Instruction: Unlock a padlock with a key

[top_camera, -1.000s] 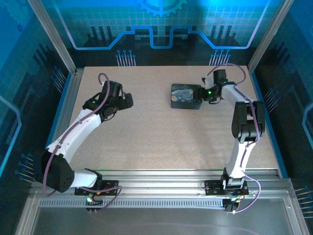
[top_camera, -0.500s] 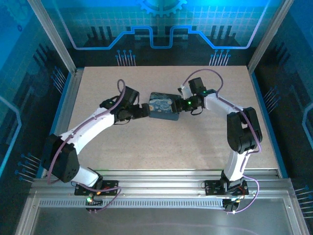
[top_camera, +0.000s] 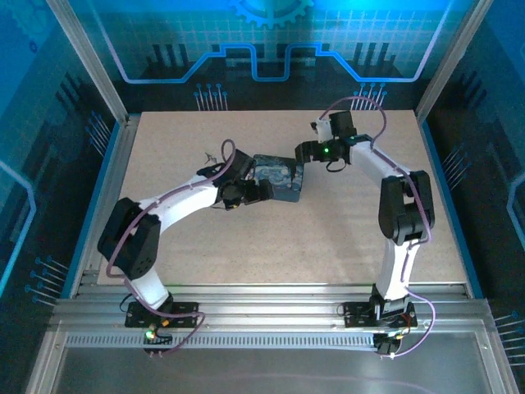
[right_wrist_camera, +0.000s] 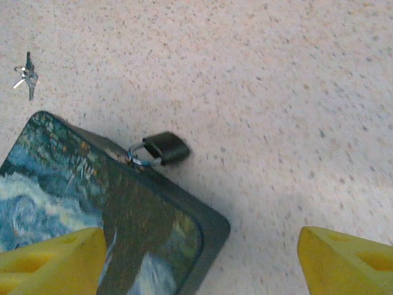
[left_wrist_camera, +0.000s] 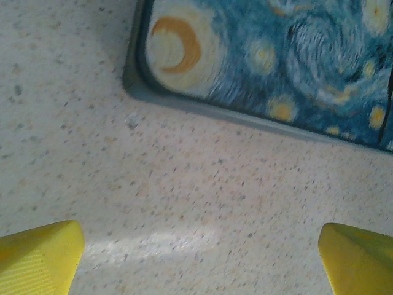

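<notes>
The padlock (right_wrist_camera: 164, 148) has a dark body and a silver shackle, hooked on the edge of the dark blue box (right_wrist_camera: 92, 203) with the swirly print. A small bunch of keys (right_wrist_camera: 26, 75) lies loose on the table beyond the box, and it also appears as a thin dark speck of keys (top_camera: 207, 153) left of the box (top_camera: 277, 179). My right gripper (right_wrist_camera: 198, 252) is open over the box's corner, holding nothing. My left gripper (left_wrist_camera: 199, 249) is open above bare table just short of the box (left_wrist_camera: 264, 61).
The speckled beige table (top_camera: 246, 238) has raised metal rails along its left and right edges and a blue printed back wall. Both arms (top_camera: 176, 201) reach in toward the middle, with purple cables looping above them.
The box has slid left from beside the right gripper toward the table's middle and turned a little. The left arm swung in to its near-left side; the right gripper pulled back toward its far-right corner.
</notes>
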{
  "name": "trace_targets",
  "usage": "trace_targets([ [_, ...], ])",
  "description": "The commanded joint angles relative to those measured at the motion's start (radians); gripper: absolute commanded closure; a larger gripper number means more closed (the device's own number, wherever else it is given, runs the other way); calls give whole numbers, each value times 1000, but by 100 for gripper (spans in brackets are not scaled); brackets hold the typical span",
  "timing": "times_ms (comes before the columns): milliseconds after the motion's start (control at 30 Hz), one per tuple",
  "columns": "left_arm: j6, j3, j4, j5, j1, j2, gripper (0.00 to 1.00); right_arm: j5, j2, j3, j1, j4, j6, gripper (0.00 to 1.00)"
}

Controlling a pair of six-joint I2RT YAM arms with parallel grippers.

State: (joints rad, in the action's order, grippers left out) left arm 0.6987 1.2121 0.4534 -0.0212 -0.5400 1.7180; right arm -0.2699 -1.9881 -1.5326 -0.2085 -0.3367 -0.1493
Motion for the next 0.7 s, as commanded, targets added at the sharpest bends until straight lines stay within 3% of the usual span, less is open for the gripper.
trace_targets([
  [0, 40, 74, -53, -28, -7, 51, 1, -86, -80, -69, -5, 40, 0, 18],
  [200, 59, 143, -86, -4, -4, 124, 1, -151, -151, -116, -38, 38, 17, 24],
  [667, 52, 278, -136, 5, 80, 230, 1, -150, 103, 313, -109, 277, -185, 32],
])
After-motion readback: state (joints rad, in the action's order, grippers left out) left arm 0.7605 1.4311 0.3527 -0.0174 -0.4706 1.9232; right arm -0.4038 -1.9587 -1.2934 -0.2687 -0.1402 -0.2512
